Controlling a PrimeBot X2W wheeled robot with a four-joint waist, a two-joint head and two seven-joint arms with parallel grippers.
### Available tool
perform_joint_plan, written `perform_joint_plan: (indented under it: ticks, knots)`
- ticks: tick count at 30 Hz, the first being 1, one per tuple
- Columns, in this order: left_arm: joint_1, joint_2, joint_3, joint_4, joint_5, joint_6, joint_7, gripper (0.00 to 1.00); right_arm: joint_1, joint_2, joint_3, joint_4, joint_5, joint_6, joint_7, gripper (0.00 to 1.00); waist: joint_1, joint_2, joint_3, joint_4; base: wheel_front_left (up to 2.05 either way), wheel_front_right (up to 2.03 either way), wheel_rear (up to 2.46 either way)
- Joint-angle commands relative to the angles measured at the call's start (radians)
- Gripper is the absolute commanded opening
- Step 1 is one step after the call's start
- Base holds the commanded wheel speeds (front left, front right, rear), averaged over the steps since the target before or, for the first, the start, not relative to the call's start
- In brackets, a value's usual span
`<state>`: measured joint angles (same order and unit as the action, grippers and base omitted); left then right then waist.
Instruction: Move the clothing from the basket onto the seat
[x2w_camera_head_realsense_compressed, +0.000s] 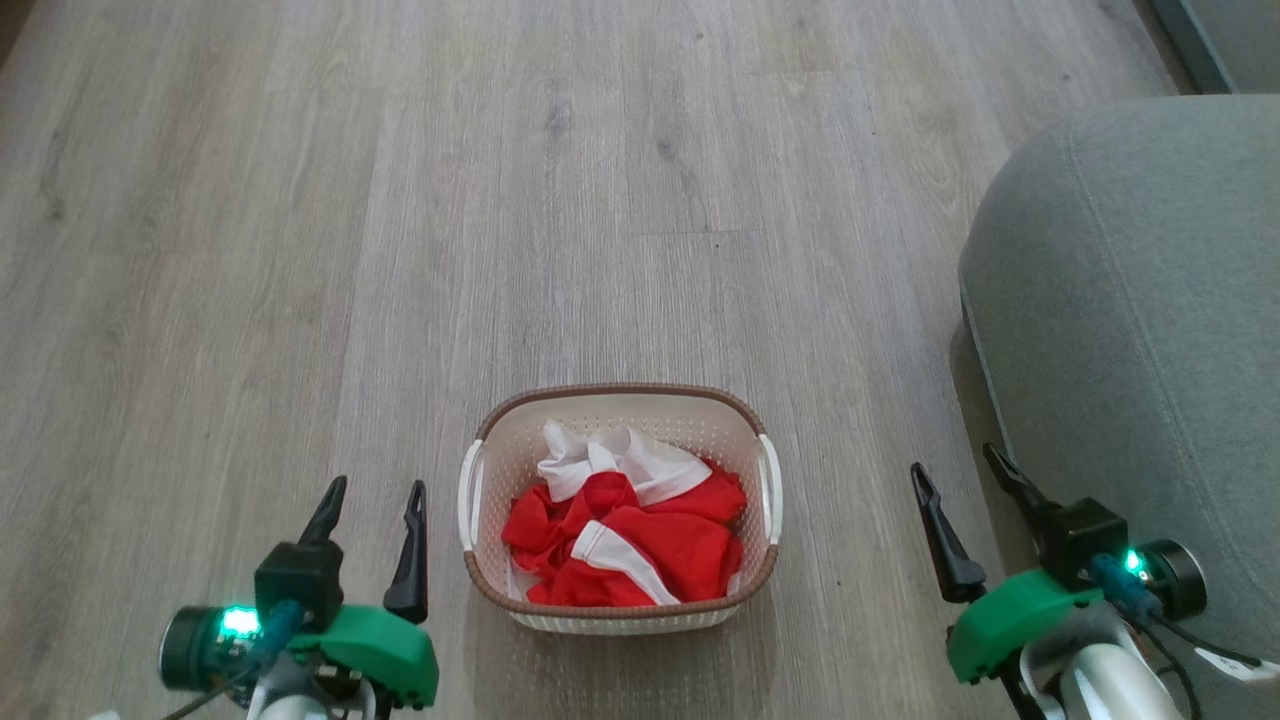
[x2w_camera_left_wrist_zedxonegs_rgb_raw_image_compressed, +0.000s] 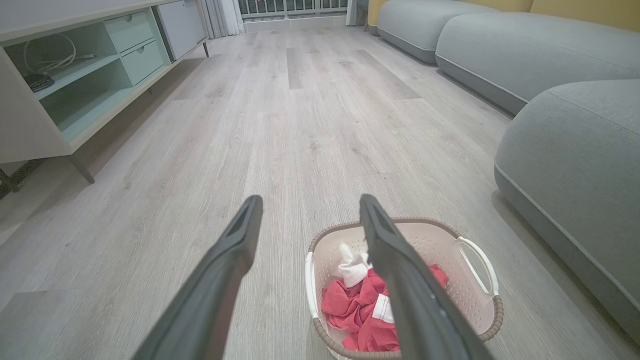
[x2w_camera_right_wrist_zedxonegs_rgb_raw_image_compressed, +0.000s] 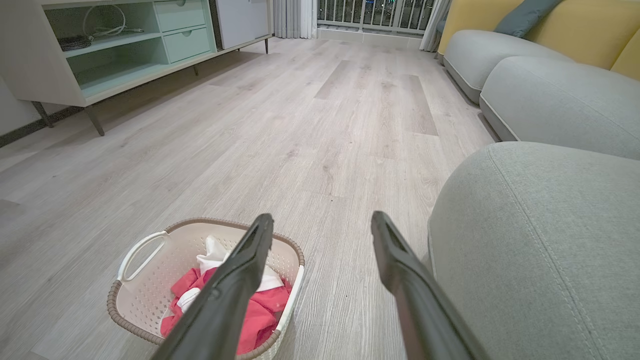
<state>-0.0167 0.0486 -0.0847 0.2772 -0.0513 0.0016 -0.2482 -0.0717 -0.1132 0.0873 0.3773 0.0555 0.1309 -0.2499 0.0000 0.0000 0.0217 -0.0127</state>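
Note:
The cream perforated basket (x2w_camera_head_realsense_compressed: 765, 560) with a brown rim stands on the wood floor, low in the middle of the head view. Crumpled red clothing (x2w_camera_head_realsense_compressed: 640, 545) with white trim fills it; the same basket (x2w_camera_left_wrist_zedxonegs_rgb_raw_image_compressed: 472, 312) and clothing (x2w_camera_left_wrist_zedxonegs_rgb_raw_image_compressed: 355, 310) appear in the left wrist view, and basket (x2w_camera_right_wrist_zedxonegs_rgb_raw_image_compressed: 145, 285) with clothing (x2w_camera_right_wrist_zedxonegs_rgb_raw_image_compressed: 260, 312) in the right wrist view. The grey seat (x2w_camera_head_realsense_compressed: 1150, 300) bulges in at the right. My left gripper (x2w_camera_head_realsense_compressed: 374, 495) hangs open left of the basket, holding nothing. My right gripper (x2w_camera_head_realsense_compressed: 955, 465) is open between basket and seat (x2w_camera_right_wrist_zedxonegs_rgb_raw_image_compressed: 540, 250).
A pale low cabinet (x2w_camera_left_wrist_zedxonegs_rgb_raw_image_compressed: 75, 75) with open shelves and drawers runs along the far left wall. More grey sofa cushions (x2w_camera_right_wrist_zedxonegs_rgb_raw_image_compressed: 555, 100) with yellow backrests line the right side. Wood floor (x2w_camera_head_realsense_compressed: 500, 200) stretches ahead of the basket.

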Motion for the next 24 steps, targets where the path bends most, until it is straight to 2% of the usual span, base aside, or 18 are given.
perform_joint_plan:
  ticks: [1, 10, 14, 17, 24]
  knots:
    - [-0.046, 0.005, 0.04, -0.027, -0.003, -0.006, -0.014, 1.0, -0.043, -0.006, 0.016, -0.026, -0.001, 0.0, -0.012, 1.0, 0.0, 0.0, 0.001, 0.0, 0.0, 0.0, 0.0]
    - [-0.047, 0.003, 0.047, -0.021, -0.011, -0.016, -0.014, 1.0, -0.045, -0.009, 0.013, -0.027, 0.0, 0.0, -0.012, 1.0, 0.0, 0.0, 0.006, -0.001, 0.0, 0.0, 0.0]
    - [-0.066, 0.002, 0.04, -0.012, -0.028, -0.025, -0.014, 1.0, -0.057, -0.01, 0.007, -0.038, 0.001, 0.0, -0.012, 1.0, 0.0, 0.0, 0.048, -0.003, 0.0, 0.0, 0.0]
    - [-0.11, 0.002, 0.016, 0.012, -0.042, -0.029, -0.014, 1.0, -0.082, -0.014, -0.005, -0.057, 0.0, 0.0, -0.012, 1.0, 0.0, 0.0, 0.11, -0.004, 0.0, 0.0, 0.0]
    - [-0.366, 0.002, -0.114, 0.211, -0.029, -0.061, -0.014, 1.0, -0.232, -0.013, -0.054, -0.14, -0.007, 0.0, -0.012, 1.0, 0.0, 0.0, 0.386, -0.035, 0.0, 0.0, 0.0]
